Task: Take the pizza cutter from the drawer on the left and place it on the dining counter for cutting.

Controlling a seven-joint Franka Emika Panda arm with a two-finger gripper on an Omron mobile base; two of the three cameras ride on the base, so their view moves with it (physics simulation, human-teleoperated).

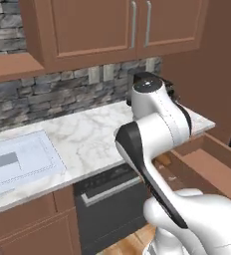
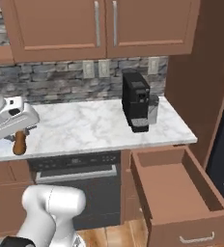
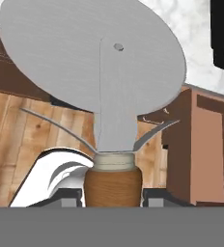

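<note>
- The pizza cutter (image 3: pixel 97 67) is seen close up in the hand view, its round silver-grey wheel blade standing above a short brown wooden handle.
- The wooden handle is clasped between the two dark finger tips of the pincer (image 3: pixel 113 193), one pad pressed to each side of it, so the pincer is clenched on the pizza cutter.
- In the right base view the brown handle of the pizza cutter (image 2: pixel 20 143) is seen hanging below the white hand at the far left of the picture, above the near edge of the marble bench (image 2: pixel 94 126).
- The drawer (image 2: pixel 174 193) is pulled out at the right of the bench, beneath its right end; its wooden floor shows bare and its curved silver bar handle faces the near side.
- A black coffee machine (image 2: pixel 136 99) stands upright toward the right end of the bench, against the far stone backsplash (image 2: pixel 51 79).
- A dark oven front (image 2: pixel 77 185) is set under the bench, just left of the drawer.
- Brown wall cabinets (image 2: pixel 99 24) with silver bar handles hang above the backsplash.
- In the left base view the white arm (image 1: pixel 157 134) rises in front of the bench, hiding most of the coffee machine, and the open drawer (image 1: pixel 212 169) lies to its right.
- A wooden plank floor (image 3: pixel 32 140) is seen behind the blade in the hand view.
</note>
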